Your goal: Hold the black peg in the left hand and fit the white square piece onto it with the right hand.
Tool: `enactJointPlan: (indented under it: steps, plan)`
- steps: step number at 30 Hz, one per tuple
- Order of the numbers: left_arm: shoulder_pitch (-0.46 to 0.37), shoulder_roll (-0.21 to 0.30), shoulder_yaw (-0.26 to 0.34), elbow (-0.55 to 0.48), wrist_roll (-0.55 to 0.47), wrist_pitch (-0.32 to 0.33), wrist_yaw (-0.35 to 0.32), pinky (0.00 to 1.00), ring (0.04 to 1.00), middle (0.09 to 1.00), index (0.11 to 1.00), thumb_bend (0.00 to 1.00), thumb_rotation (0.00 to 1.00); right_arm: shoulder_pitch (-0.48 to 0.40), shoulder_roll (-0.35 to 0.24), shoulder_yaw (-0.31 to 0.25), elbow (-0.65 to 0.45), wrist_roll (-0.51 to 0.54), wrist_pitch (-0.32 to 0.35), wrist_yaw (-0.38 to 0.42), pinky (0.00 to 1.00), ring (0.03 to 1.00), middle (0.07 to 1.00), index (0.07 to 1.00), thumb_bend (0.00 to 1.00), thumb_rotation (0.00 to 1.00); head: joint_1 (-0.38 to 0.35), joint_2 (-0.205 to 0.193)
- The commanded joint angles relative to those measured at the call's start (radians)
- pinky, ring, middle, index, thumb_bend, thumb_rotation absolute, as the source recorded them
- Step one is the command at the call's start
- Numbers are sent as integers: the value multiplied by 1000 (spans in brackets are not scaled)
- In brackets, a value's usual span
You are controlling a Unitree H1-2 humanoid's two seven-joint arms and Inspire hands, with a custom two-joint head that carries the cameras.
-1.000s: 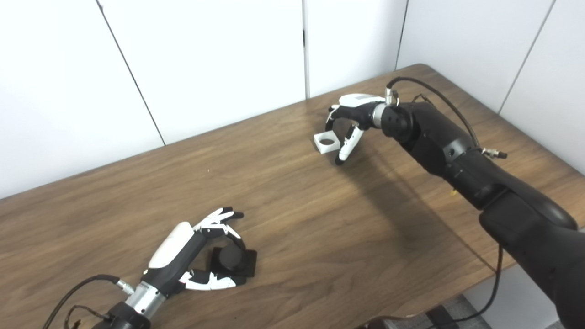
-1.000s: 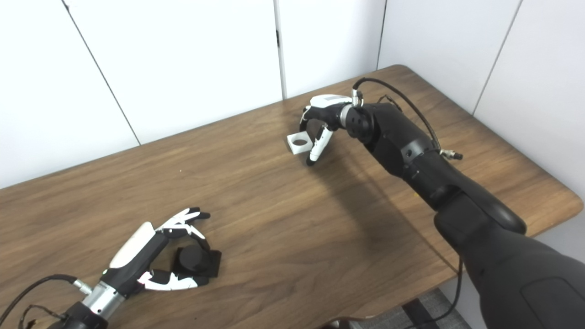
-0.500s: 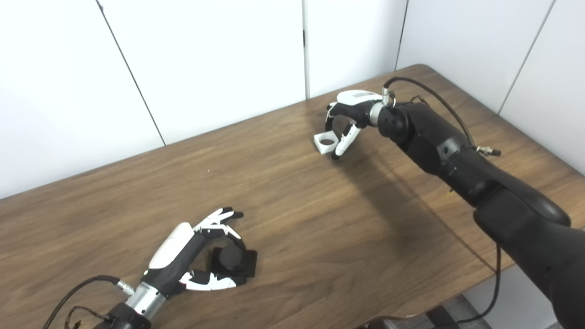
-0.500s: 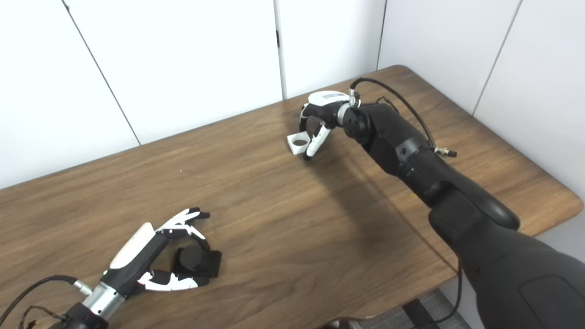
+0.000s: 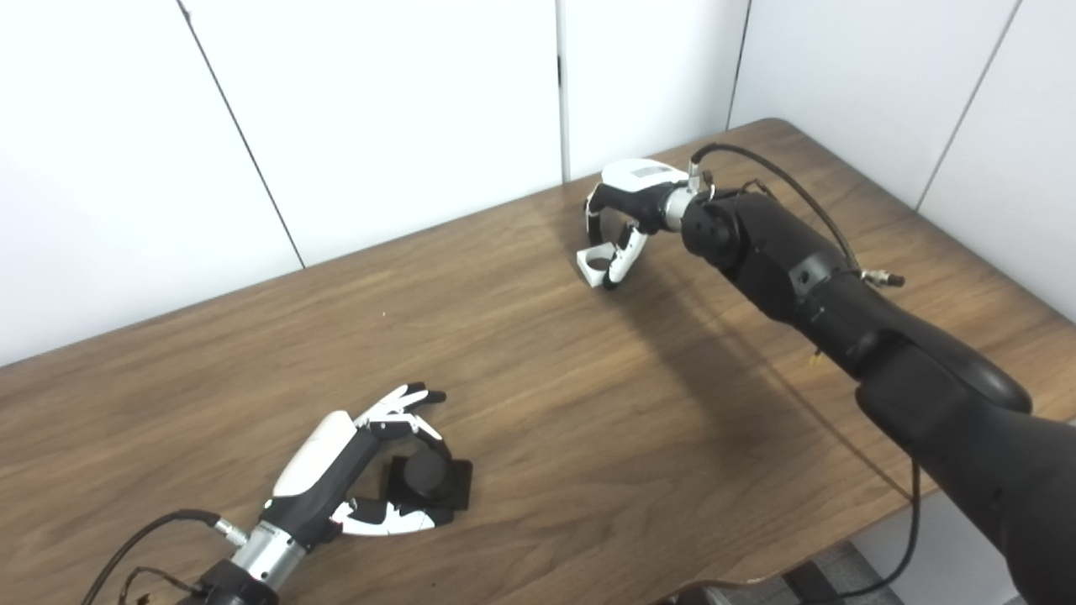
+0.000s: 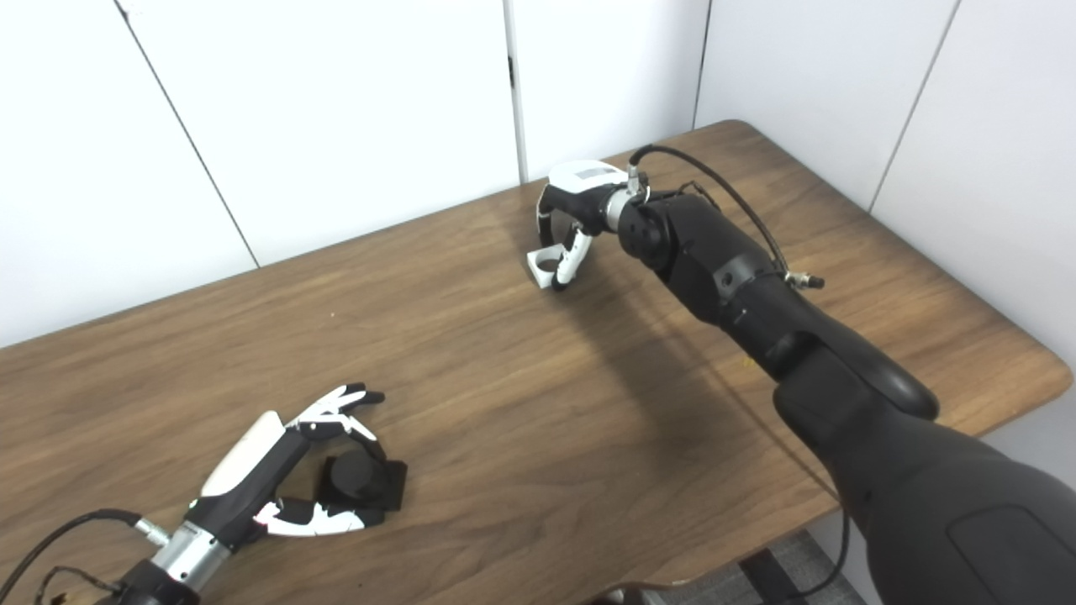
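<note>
White against the brown table, the white square piece you want sits at the far side between the curled fingers and thumb of your right hand, while your left hand cups the black peg near you, finger and thumb clamped on its base.

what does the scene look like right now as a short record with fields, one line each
surface: brown wooden table, white wall panels behind
left hand: near the front left, fingers apart and curved around the black peg, closed on its base
black peg: standing on its square black base on the table, between the left hand's fingers and thumb
right hand: at the far side, fingers arched down over the white square piece; grip not clear
white square piece: on the table, round hole facing up, partly hidden by the thumb
fitting: not yet done, the two parts lie far apart
</note>
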Motion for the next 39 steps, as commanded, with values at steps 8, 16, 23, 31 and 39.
enactJointPlan:
  steps: [8,16,23,31,39]
  plan:
    - [30,40,-17,25,56,24,-54,901,957,888,490,522,62,2,-3,14,17,-30,-10,-57,817,859,810,484,517,136,0,5]
    - [28,44,-18,25,60,26,-58,904,958,889,490,522,61,29,-10,1,-23,-26,-16,-101,847,855,809,483,517,136,-7,8]
    - [31,43,-17,22,60,32,-58,912,960,889,490,523,61,58,-38,-30,-100,-1,-63,-114,872,864,811,483,516,135,-3,11]
    - [28,46,-16,31,59,22,-55,885,958,890,490,523,62,91,-70,-69,-249,23,-61,-62,893,899,825,483,517,137,-1,21]
    - [33,40,-11,21,61,34,-51,877,957,890,490,523,63,136,-68,-113,-372,33,-55,-21,867,891,823,482,518,138,89,36]
